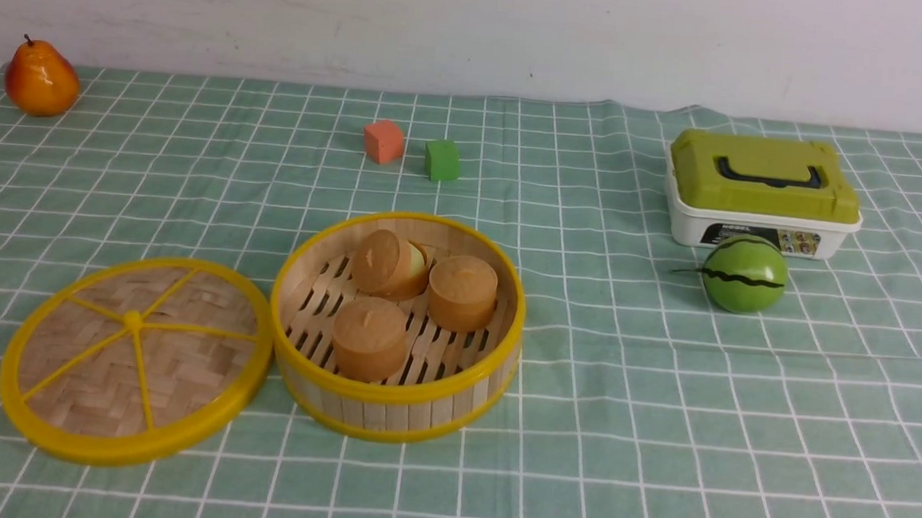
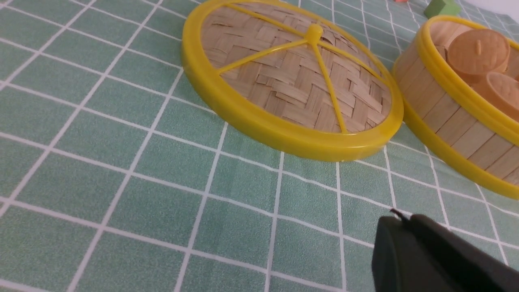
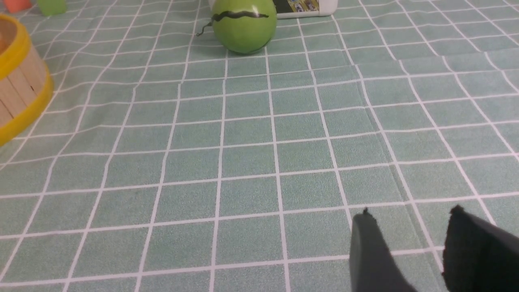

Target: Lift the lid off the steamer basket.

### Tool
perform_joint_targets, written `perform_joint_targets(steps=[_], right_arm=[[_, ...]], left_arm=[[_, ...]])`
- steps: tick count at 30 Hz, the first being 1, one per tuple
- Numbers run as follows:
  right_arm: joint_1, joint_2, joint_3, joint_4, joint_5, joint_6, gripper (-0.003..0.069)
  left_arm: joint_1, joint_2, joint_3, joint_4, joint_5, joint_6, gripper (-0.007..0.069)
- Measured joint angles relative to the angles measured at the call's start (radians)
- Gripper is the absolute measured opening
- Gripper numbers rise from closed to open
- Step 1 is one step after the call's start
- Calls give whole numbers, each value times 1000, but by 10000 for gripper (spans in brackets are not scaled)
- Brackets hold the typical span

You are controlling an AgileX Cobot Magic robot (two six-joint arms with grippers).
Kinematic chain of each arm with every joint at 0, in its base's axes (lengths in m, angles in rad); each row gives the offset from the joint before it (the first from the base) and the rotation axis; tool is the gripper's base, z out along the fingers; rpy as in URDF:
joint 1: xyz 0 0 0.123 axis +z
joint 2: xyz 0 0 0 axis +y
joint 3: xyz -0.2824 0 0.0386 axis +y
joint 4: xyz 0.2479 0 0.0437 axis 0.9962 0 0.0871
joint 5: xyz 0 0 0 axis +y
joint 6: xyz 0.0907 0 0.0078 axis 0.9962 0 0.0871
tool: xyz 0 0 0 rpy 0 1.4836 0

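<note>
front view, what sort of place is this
Probably a robot test table rather than a real kitchen: a steamer basket shares a checked cloth with toy-like blocks and a glossy, fake-looking pear.

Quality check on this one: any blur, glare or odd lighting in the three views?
Front view: even, soft light, only a small highlight on the pear. Left wrist view: lid weave is crisp, a sheen on its rim, left gripper dark and soft. Right wrist view: right gripper dark and blurred, tablecloth lines clear.
</note>
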Motion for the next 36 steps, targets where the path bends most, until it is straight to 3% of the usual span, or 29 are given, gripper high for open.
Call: perform_joint_targets(steps=[36], right_arm=[[0,0,0,0,0,0,241]], left_arm=[[0,0,0,0,0,0,58]])
